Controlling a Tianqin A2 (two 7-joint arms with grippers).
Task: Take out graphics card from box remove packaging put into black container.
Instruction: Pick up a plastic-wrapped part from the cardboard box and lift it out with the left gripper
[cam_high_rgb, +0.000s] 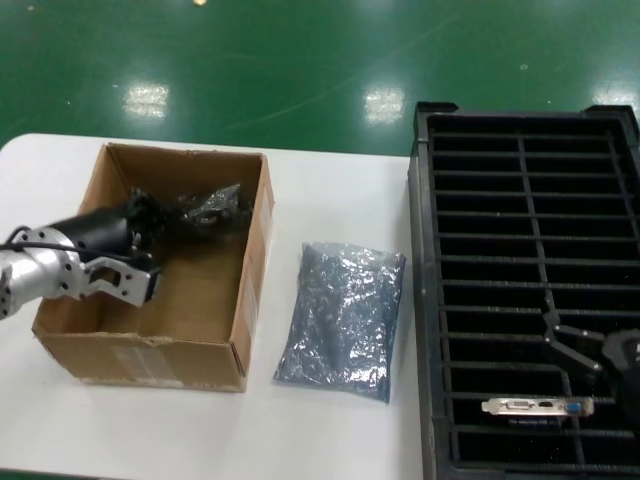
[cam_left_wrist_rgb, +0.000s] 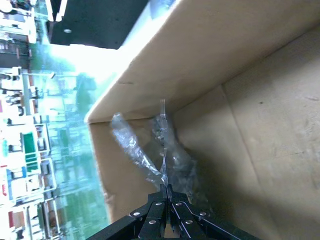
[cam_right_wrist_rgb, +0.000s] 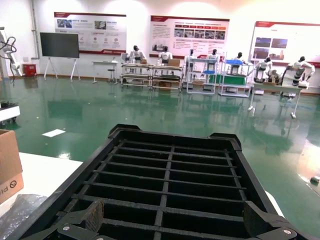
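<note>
Your left gripper (cam_high_rgb: 172, 218) is down inside the box (cam_high_rgb: 232, 325), and its fingers (cam_left_wrist_rgb: 165, 192) are pinched together on the crinkly packaging (cam_high_rgb: 212, 208) that lies near the box's far wall. In the left wrist view you can see the two tips meeting with a fold of the clear plastic (cam_left_wrist_rgb: 150, 150) caught between them; the rest of the bag trails toward the corner of the cardboard. You cannot tell from these views whether a card is inside that bag.

Your right gripper (cam_right_wrist_rgb: 172, 225) hangs over the near part of the black container (cam_high_rgb: 430, 300), its fingers spread wide with nothing between them. Just beside it, a graphics card (cam_high_rgb: 537, 406) stands in a near slot, its silver bracket facing up.

On the white table (cam_high_rgb: 330, 180), between the box and the container, a second bag (cam_high_rgb: 342, 318) lies flat, apart from both.
</note>
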